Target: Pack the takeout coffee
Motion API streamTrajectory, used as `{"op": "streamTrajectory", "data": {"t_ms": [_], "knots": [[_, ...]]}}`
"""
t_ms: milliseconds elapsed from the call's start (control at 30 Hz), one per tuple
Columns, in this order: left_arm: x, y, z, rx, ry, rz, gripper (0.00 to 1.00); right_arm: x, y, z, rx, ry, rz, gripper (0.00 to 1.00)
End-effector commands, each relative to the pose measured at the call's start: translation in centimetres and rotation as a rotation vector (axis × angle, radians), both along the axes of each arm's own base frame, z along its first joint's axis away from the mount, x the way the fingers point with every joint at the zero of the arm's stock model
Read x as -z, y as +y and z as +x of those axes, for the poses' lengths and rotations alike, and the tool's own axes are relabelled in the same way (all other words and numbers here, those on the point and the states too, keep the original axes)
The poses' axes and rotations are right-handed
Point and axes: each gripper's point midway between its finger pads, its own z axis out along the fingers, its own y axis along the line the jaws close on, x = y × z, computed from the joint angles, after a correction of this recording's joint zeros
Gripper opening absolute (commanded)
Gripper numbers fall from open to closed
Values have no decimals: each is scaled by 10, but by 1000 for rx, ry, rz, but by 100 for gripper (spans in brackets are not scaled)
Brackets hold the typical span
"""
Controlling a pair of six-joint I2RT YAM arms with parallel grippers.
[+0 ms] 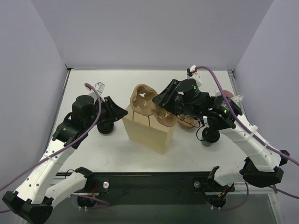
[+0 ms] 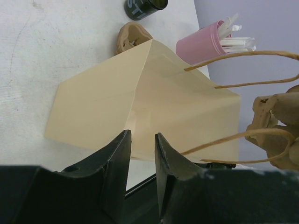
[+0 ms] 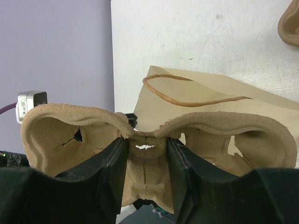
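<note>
Two cups, one black and one pink, stand past the bag [image 1: 147, 135] toward the right arm's side, so the widest bare table [image 1: 112, 81] lies beyond the bag, toward the far edge. The right gripper [image 3: 145, 144] is clamped on the middle rib of the carrier [image 1: 148, 105], which hangs over the bag's far rim, wells up, its long axis running from beyond-left of the bag to its right. The left gripper [image 2: 142, 135] sits just left of the bag, fingers apart with nothing between them.
</note>
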Motion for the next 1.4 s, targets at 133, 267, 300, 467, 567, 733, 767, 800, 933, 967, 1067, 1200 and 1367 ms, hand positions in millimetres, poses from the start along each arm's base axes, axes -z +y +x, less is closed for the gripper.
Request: {"op": "streamTrajectory", "data": {"t_ms": [133, 267, 300, 467, 567, 733, 767, 800, 933, 967, 1067, 1200, 1367], "knots": [[-31, 2, 1, -17, -76, -37, 38, -15, -4, 3, 39, -36, 52, 32], [-34, 1, 1, -18, -82, -56, 38, -22, -8, 5, 52, -48, 75, 32], [-35, 1, 1, -19, -84, -59, 38, -23, -9, 5, 55, -49, 77, 32], [-42, 2, 3, -30, -101, -61, 39, -29, -8, 5, 52, -55, 106, 32], [-45, 4, 3, -40, -105, -60, 40, -32, -7, 5, 53, -57, 125, 32], [-47, 4, 6, -47, -112, -59, 43, -27, -9, 6, 67, -53, 119, 32], [-46, 4, 6, -46, -111, -57, 44, -20, -8, 7, 73, -42, 109, 32], [-47, 5, 6, -49, -115, -53, 45, -18, -8, 7, 78, -37, 107, 32], [-44, 13, 10, -79, -125, -1, 51, -8, -6, 11, 81, -27, 82, 32], [-47, 15, 11, -85, -133, 6, 52, -5, -5, 12, 83, -25, 74, 32], [-50, 19, 18, -116, -143, 33, 55, 4, -2, 13, 77, -8, 55, 32], [-48, 18, 29, -125, -144, 69, 55, 23, 0, 16, 86, 22, 25, 32], [-40, 18, 31, -118, -141, 93, 55, 29, 3, 22, 94, 39, 18, 32]]}}
